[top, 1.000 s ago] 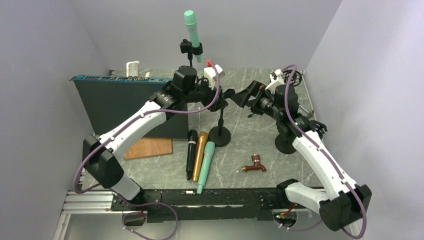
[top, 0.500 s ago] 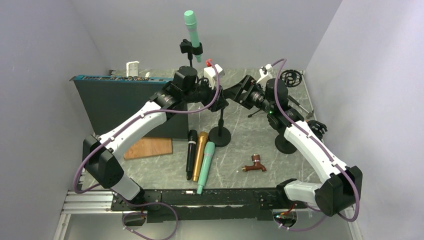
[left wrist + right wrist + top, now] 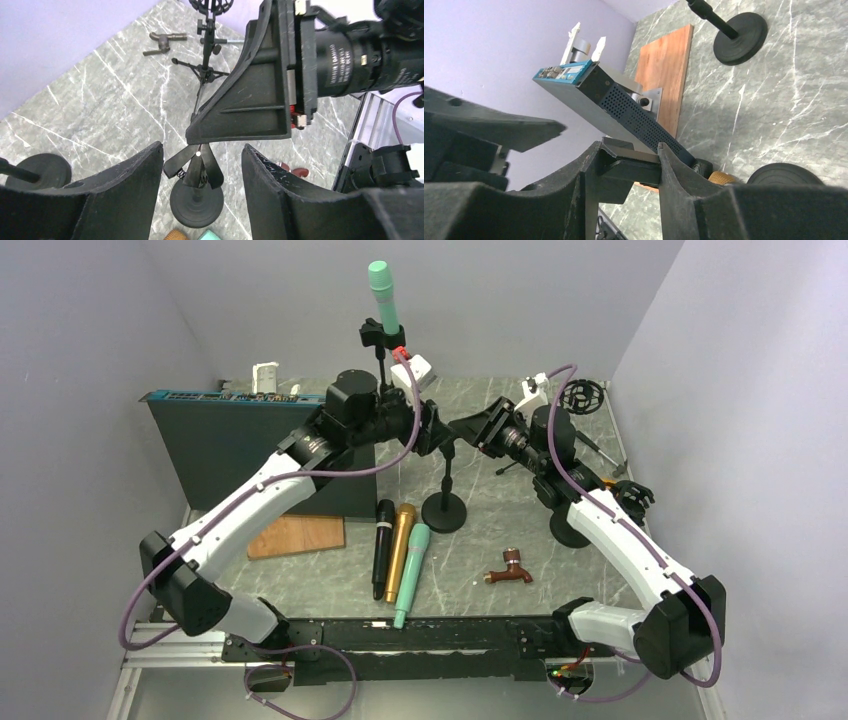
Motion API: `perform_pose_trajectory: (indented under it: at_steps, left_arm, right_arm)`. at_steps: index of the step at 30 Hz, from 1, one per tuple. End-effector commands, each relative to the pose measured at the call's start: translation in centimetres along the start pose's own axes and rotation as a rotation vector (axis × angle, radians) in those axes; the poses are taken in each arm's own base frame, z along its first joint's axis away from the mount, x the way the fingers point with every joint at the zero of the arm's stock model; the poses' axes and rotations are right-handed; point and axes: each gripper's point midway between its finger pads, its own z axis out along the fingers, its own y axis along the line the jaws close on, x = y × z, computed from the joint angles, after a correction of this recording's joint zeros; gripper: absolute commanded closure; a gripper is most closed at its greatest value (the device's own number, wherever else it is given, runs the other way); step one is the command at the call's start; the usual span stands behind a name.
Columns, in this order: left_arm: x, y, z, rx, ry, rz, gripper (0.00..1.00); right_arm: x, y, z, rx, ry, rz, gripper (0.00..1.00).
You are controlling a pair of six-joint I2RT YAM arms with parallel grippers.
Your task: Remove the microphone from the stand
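Microphone [image 3: 383, 298], mint green and cylindrical, sits upright at top centre of the overhead view, held in a black clip [image 3: 382, 337] atop the stand [image 3: 444, 512], a thin black pole on a round base. Left gripper [image 3: 202, 150] jaws wide apart, nothing between them, stand base visible through the gap. Right gripper [image 3: 627, 146] fingers straddle a dark bar; clamped or not, cannot tell. Both grippers crowd together at the top of a second, empty stand. Grey veined marble table [image 3: 500, 530]. Three loose mics [image 3: 401, 538] in black, gold and teal lie lower centre, brown tap [image 3: 510, 568] to their right, dark perforated box [image 3: 250, 445] and wooden board [image 3: 296, 536] on the left.
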Motion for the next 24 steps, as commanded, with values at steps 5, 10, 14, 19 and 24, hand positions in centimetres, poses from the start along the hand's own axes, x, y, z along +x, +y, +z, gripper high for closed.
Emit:
perform_pose_trajectory:
  at_steps: [5,10,14,19,24]
  left_arm:
    - [-5.9,-0.5,-4.3,-0.076,-0.130,0.007,0.37]
    - [-6.2,0.9,-7.2,-0.180,-0.153,0.034,0.37]
    - [-5.2,2.1,-8.9,-0.257,-0.173,0.069,0.56]
    - [-3.7,2.0,-9.6,-0.245,-0.165,0.155,0.54]
    - [-2.6,1.9,-9.7,-0.231,-0.155,0.184,0.02]
  right_arm:
    - [-0.2,-3.2,-0.1,0.103,-0.018,-0.082,1.00]
    - [-0.3,-3.4,-0.2,0.113,-0.025,-0.090,1.00]
    - [-0.4,-3.0,-0.2,0.099,-0.024,-0.090,1.00]
    - [-1.3,-2.4,-0.1,0.090,-0.038,-0.097,1.00]
    - [-3.1,-2.2,0.5,0.104,-0.073,-0.109,1.00]
